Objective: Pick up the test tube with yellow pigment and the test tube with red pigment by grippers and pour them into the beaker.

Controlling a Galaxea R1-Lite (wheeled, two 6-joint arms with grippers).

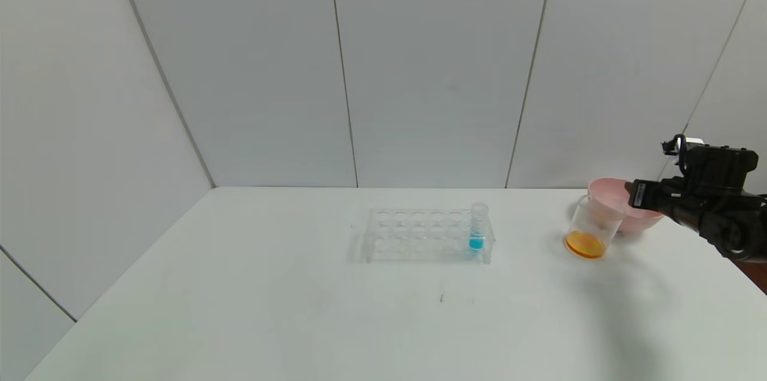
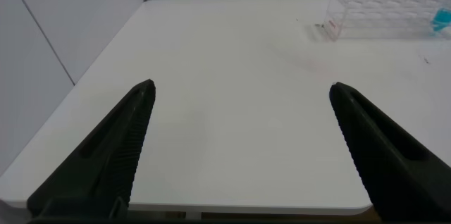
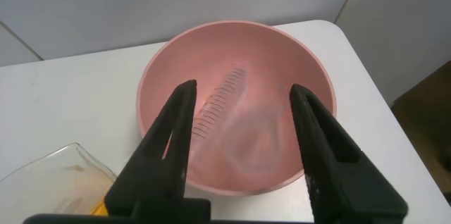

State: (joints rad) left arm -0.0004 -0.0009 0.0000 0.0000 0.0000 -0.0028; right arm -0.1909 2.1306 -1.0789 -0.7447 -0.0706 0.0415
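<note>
Right gripper (image 3: pixel 243 129) of mine hovering fingers apart over one smooth pink round bowl (image 1: pixel 605 190) with clear empty tubes lying inside, one clear beaker (image 1: pixel 590 231) of orange liquid beside it, one blue tube (image 1: pixel 477 228) in the clear rack (image 1: pixel 419 236), left gripper (image 2: pixel 243 111) parked, spread wide

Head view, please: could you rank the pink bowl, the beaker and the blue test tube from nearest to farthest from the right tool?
1. Pink bowl, directly beneath the right tool.
2. Beaker, just left of the bowl.
3. Blue test tube, in the rack at table centre.
</note>
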